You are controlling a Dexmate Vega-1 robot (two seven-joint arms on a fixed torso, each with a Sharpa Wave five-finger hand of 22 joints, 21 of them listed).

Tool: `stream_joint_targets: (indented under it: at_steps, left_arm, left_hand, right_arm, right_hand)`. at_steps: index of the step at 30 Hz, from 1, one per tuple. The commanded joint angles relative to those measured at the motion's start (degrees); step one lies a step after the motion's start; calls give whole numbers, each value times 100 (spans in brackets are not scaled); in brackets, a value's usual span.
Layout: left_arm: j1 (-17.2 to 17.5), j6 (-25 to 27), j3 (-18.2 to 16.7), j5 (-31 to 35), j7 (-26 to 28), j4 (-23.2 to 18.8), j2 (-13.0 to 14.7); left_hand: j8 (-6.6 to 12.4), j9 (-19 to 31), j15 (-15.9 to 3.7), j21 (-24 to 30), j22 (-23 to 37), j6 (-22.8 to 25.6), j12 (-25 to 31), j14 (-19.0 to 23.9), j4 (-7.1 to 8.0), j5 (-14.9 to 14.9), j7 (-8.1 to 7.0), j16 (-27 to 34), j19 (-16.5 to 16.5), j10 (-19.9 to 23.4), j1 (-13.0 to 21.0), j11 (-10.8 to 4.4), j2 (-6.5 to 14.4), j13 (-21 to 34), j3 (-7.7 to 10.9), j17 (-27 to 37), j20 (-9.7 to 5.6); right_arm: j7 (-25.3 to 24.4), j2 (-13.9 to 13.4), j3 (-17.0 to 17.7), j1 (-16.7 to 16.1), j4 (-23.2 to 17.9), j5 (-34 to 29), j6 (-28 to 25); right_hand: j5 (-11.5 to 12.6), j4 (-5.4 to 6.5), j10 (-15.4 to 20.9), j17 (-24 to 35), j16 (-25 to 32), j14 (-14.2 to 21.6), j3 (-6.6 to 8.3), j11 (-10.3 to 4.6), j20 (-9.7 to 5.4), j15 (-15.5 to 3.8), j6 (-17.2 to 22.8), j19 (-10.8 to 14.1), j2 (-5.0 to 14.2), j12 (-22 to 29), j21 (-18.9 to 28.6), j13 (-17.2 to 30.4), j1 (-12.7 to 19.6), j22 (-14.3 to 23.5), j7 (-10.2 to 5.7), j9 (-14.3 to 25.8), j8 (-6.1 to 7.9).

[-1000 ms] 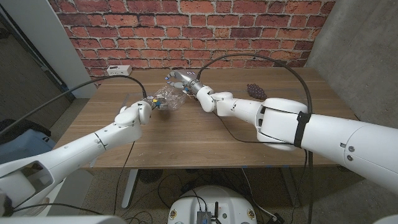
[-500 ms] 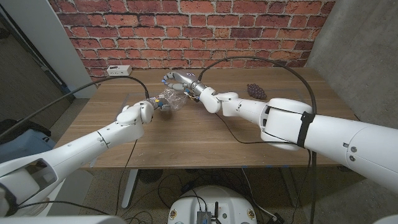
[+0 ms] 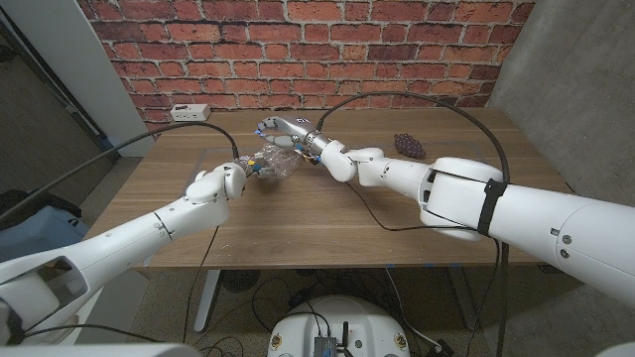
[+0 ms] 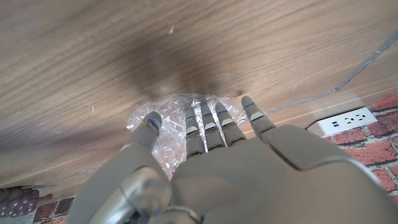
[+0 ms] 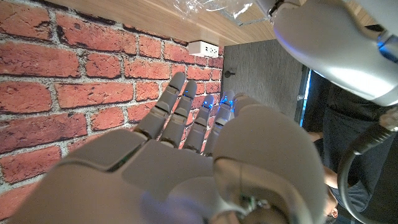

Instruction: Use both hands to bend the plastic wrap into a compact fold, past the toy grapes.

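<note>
The crumpled clear plastic wrap (image 3: 275, 161) lies bunched on the wooden table (image 3: 298, 213), left of centre. My left hand (image 3: 236, 178) is at its near left end. In the left wrist view, the wrap (image 4: 176, 111) runs in between the thumb and fingers (image 4: 200, 124) of my left hand (image 4: 211, 168), which hold it. My right hand (image 3: 281, 127) hovers just behind and above the wrap with its fingers (image 5: 186, 106) stretched out and holding nothing. The dark purple toy grapes (image 3: 409, 145) sit far to the right, near the back edge.
A white power strip (image 3: 188, 111) lies at the table's back left, also seen as the power strip (image 4: 345, 119). A brick wall (image 3: 298, 50) stands right behind the table. Black cables (image 3: 417, 99) arc over both arms. Bare wood spreads in front of the wrap.
My left hand has pushed slightly right and forward, bunching the wrap tighter. My right hand has drifted a little to the left above the wrap.
</note>
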Motion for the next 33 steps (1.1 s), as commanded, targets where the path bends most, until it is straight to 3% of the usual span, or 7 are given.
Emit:
stream_joint_targets:
  at_steps: [1, 9, 11, 16, 23, 29, 33]
  left_arm:
    - [582, 106, -385, 185, 1014, -504, 106]
    - [963, 102, -651, 312, 1577, -875, 182]
    - [1034, 120, -684, 362, 1662, -939, 192]
    - [995, 303, -617, 509, 1437, -1014, 201]
    - [1138, 356, -739, 493, 1495, -1143, 213]
    - [1629, 233, -1080, 395, 2167, -1359, 253]
    - [2208, -280, -1589, 55, 3042, -1470, 256]
  left_hand:
    - [-17, 1, 96, -48, 13, -52, -39, -107, -20, 0, -80, -33, -63, -91, -29, -25, -43, 24, -41, 27, 129]
    - [-2, 1, 128, -60, 13, -50, -1, -81, -74, -12, -160, 6, -39, -16, -63, -26, -112, 29, -88, 28, 181]
    - [109, 16, -29, -53, 22, 272, 128, 162, -170, -8, -77, 93, 75, 311, -84, 28, -135, 48, -113, 37, 145]
    - [257, 44, -102, -63, 31, 786, 238, 301, -288, 18, 132, 104, 135, 591, -9, 34, -64, 99, -65, 40, 152]
    - [204, 52, -63, -29, 36, 758, 284, 441, -336, 24, 126, 134, 265, 711, 15, 74, -38, 128, -51, 44, 170]
    - [329, 79, -206, 203, 93, 1325, 624, 1407, -257, 36, 363, 504, 851, 1562, -142, 106, 162, 276, -100, 215, -118]
    - [716, 209, -246, 442, 163, 2251, 1077, 2164, -404, 69, 593, 954, 1278, 2334, 165, 142, 431, 522, -60, 516, -229]
  right_arm:
    - [-148, -159, 179, -119, -301, -256, 21]
    - [-135, -219, 353, -220, -475, -299, -43]
    - [-108, -254, 402, -250, -554, -299, -72]
    - [-80, -320, 483, -305, -693, -341, -101]
    - [-43, -345, 572, -353, -754, -377, -57]
    - [-2, -297, 572, -358, -693, -416, -7]
    - [212, -200, 599, -326, -608, -344, -91]
  right_hand:
    - [-20, -1, 25, 3, -11, 23, 61, -27, 32, -908, 70, 19, -9, -22, -7, 16, -33, 18, -10, 8, -10]
    - [-67, 25, 27, 14, 0, 25, 97, -24, 53, -874, 76, 14, -31, -28, -7, 8, -79, 18, -14, 8, -23]
    - [-88, 49, 6, 16, 1, 23, 101, -21, 65, -866, 65, 13, -39, -39, -7, 5, -114, 18, -9, 8, -34]
    - [-119, 68, 14, 21, 4, 18, 110, -13, 84, -876, 59, 8, -54, -39, -7, 1, -156, 18, -17, 8, -46]
    - [-142, 71, 19, 28, 6, 5, 125, -4, 83, -878, 73, 1, -56, -40, -9, -3, -176, 18, -11, 9, -47]
    - [-168, 81, 58, 29, 15, 22, 161, 5, 35, -876, 106, 14, -42, -28, -3, -9, -200, 18, 10, 9, -44]
    - [-207, 111, 16, 24, -20, -55, 193, 28, 9, -845, 50, -11, -48, -49, -11, -15, -257, 18, 13, 10, -80]
